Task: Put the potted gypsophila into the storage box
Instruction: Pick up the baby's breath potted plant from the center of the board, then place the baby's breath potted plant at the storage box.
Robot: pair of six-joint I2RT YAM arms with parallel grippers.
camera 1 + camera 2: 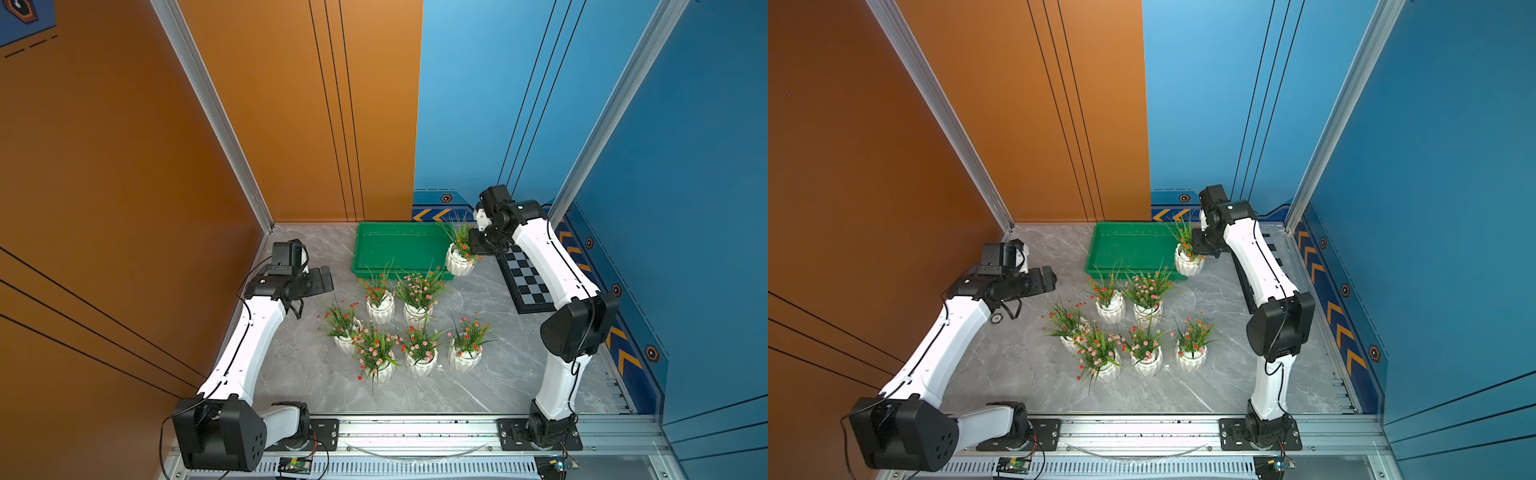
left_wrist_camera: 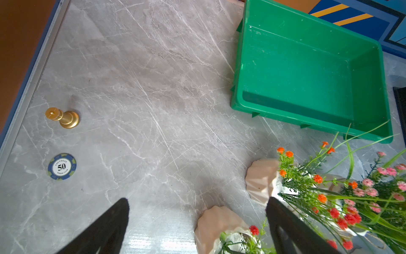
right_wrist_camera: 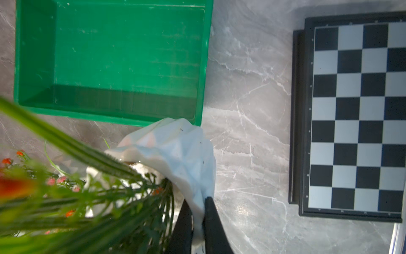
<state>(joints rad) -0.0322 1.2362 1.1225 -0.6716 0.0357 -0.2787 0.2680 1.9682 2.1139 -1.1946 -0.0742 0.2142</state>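
The storage box (image 1: 399, 247) (image 1: 1129, 249) is a green tray at the back of the table, with nothing in it (image 2: 307, 72) (image 3: 109, 61). My right gripper (image 1: 473, 249) (image 3: 198, 202) is shut on the rim of one potted gypsophila (image 1: 459, 261) (image 3: 175, 143), at the box's front right corner and outside it. That pot is clear of the table. Several more pots (image 1: 1146, 361) stand clustered in front of the box (image 1: 380, 309) (image 1: 464, 358). My left gripper (image 1: 326, 279) (image 2: 197, 200) is open and holds nothing, left of the cluster, with two pots (image 2: 261, 178) near one finger.
A black-and-white chequered board (image 1: 525, 278) (image 3: 356, 114) lies right of the box, under my right arm. A gold chess piece (image 2: 62, 117) and a blue poker chip (image 2: 62, 166) sit near the table's left edge. Orange and blue walls close the back and sides.
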